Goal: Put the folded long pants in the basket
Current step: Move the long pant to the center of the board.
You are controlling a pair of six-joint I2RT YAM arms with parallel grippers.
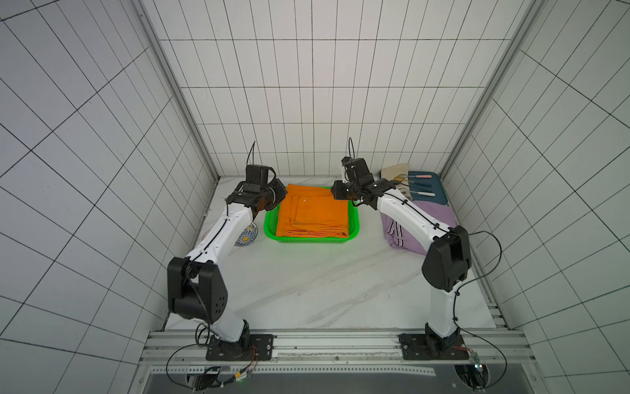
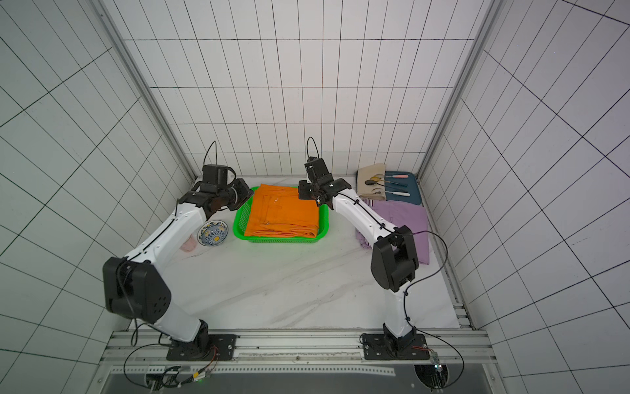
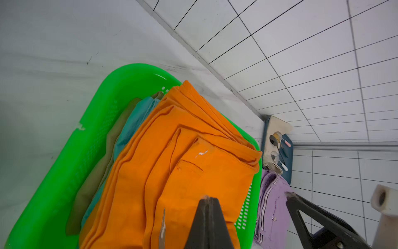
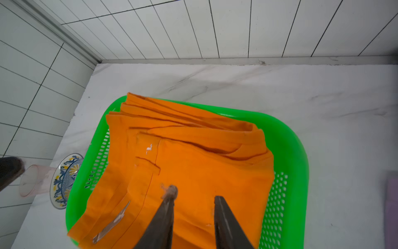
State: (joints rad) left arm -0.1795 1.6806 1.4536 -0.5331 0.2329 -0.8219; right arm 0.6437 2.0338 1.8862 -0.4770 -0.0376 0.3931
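In green basket (image 3: 64, 172): orange pants (image 3: 193, 172) over sky blue pants (image 3: 133, 129), tan pants (image 3: 97, 176); left claw (image 3: 206, 201) closed, right claw (image 4: 195, 194) parted, empty.

White tiled walls (image 1: 306, 85), dark grout, three sides. Marble-look white tabletop (image 1: 306, 279), grey veins. Aluminium rail (image 1: 341, 337) along near edge. Light even, diffuse.
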